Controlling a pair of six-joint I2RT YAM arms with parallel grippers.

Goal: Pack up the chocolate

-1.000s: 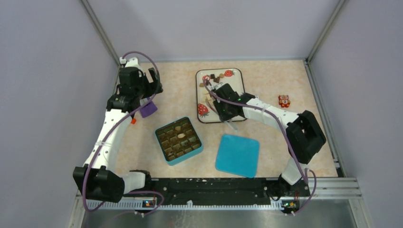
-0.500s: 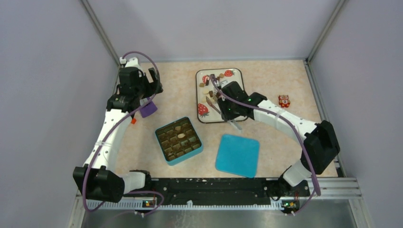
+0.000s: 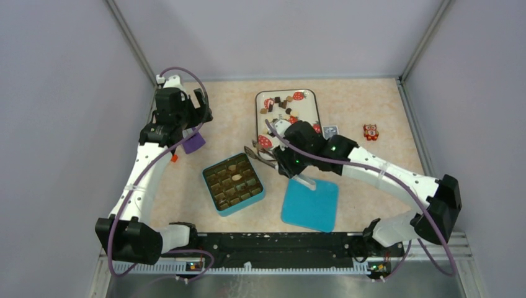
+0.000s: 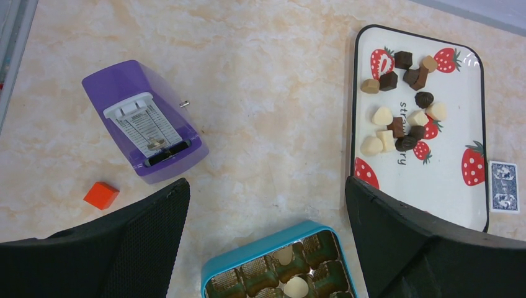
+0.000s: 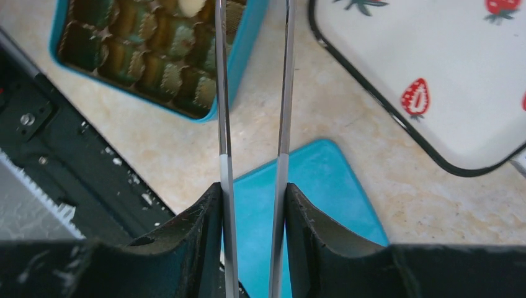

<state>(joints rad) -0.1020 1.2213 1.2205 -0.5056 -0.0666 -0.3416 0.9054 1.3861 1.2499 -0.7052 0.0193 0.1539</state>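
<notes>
Right gripper [image 5: 251, 202] is clamping tweezers [image 5: 221, 93], its jaws partly closed on the two blades. The left blade is crossing the rim of the box [image 5: 245, 43]. The tips are running out of the wrist frame (in the top view they are too small to tell whether they are pinching anything).

Left gripper [image 4: 267, 186] is hanging fully spread and holding nothing, above the table [image 4: 267, 93] near a purple device [image 4: 146, 124].

Chocolate [image 4: 403, 118] is sitting mostly on the tray [image 4: 453, 112], and two cream pieces are lying in the box.

Only the top view is showing the owl [image 3: 370, 131] and the whole lid [image 3: 310, 202]. The left wrist view is separating the individual pieces.
</notes>
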